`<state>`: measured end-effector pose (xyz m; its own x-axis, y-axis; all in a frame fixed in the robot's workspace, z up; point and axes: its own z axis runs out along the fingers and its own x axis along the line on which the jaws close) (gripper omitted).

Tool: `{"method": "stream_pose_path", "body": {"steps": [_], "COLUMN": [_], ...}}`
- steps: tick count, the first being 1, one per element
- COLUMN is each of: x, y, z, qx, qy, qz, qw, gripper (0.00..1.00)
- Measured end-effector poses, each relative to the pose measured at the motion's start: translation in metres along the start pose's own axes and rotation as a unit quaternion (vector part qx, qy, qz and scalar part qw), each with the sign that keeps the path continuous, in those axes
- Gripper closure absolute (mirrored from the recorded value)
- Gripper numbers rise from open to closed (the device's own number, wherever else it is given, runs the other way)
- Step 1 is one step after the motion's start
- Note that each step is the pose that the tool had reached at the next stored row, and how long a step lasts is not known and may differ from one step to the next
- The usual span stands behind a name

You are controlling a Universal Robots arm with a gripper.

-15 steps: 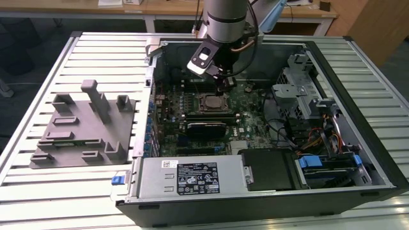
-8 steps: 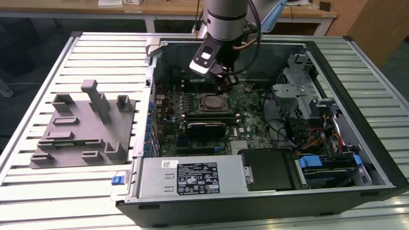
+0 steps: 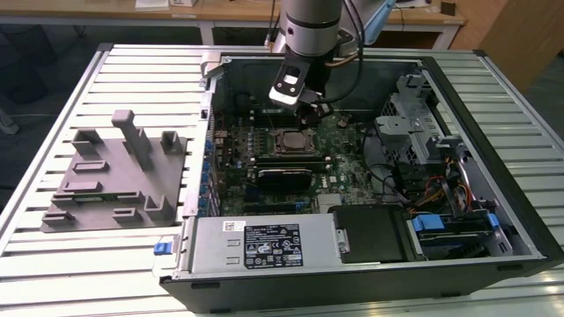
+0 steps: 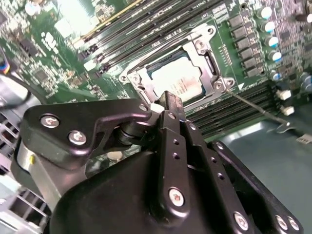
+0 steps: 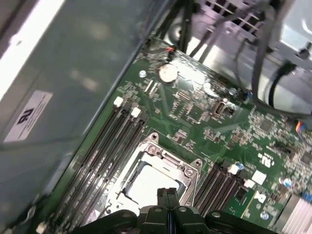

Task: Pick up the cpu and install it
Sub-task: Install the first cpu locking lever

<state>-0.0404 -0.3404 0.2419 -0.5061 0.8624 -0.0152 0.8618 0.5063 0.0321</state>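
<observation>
**Claw shut and empty above the seated cpu**

Your claw (image 5: 167, 197) has its fingers pressed together with nothing between them, tips hanging just above the near edge of the socket (image 4: 146, 73). In both wrist views the cpu (image 4: 176, 80) lies flat inside that metal frame, silvery top up, right under the fingertips; whether they touch it I cannot tell. In the exterior view the claw (image 3: 306, 117) sits just behind the cpu (image 3: 290, 140), well down inside the case (image 3: 520, 218).

To my eye the chip is already in its seat, so judge the work by how squarely it lies: check that all four edges sit level within the frame, and keep any contact light and straight down, never sideways across the pins.

Around the claw, memory slots (image 5: 105, 156) run along both sides of the socket, close enough to catch a finger. The thin latch lever (image 4: 258, 109) stretches outward past the frame. Cables (image 3: 387, 168) and the drive cage (image 3: 414, 105) crowd the right side, and the case wall (image 5: 83, 73) stands close by. A grey fixture (image 3: 115, 175) rests on the table (image 3: 53, 257) outside the case.
</observation>
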Motion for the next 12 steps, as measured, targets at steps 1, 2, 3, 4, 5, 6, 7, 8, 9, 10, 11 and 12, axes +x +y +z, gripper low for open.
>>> {"method": "stream_pose_path", "body": {"steps": [1, 2, 3, 4, 5, 6, 7, 8, 9, 10, 11, 12], "x": [0.0000, 0.0000, 0.0000, 0.0000, 0.0000, 0.0000, 0.0000, 0.0000, 0.0000, 0.0000, 0.0000, 0.0000], "y": [0.0000, 0.0000, 0.0000, 0.0000, 0.0000, 0.0000, 0.0000, 0.0000, 0.0000, 0.0000, 0.0000, 0.0000], "z": [0.0000, 0.0000, 0.0000, 0.0000, 0.0000, 0.0000, 0.0000, 0.0001, 0.0001, 0.0001, 0.0001, 0.0001], "qx": [-0.0001, -0.0003, -0.0004, -0.0006, -0.0007, -0.0008, -0.0010, -0.0011, -0.0012, -0.0014, -0.0015, -0.0017], "qy": [0.0002, 0.0005, 0.0008, 0.0012, 0.0014, 0.0017, 0.0020, 0.0023, 0.0026, 0.0029, 0.0032, 0.0035], "qz": [-0.009, -0.018, -0.027, -0.037, -0.046, -0.055, -0.064, -0.073, -0.082, -0.091, -0.101, -0.110], "qw": [1.0000, 0.9998, 0.9996, 0.9993, 0.9990, 0.9985, 0.9979, 0.9974, 0.9966, 0.9958, 0.9949, 0.9940], "gripper": [0.89, 0.89, 0.89, 0.89, 0.89, 0.89, 0.89, 0.89, 0.89, 0.89, 0.89, 0.89]}}
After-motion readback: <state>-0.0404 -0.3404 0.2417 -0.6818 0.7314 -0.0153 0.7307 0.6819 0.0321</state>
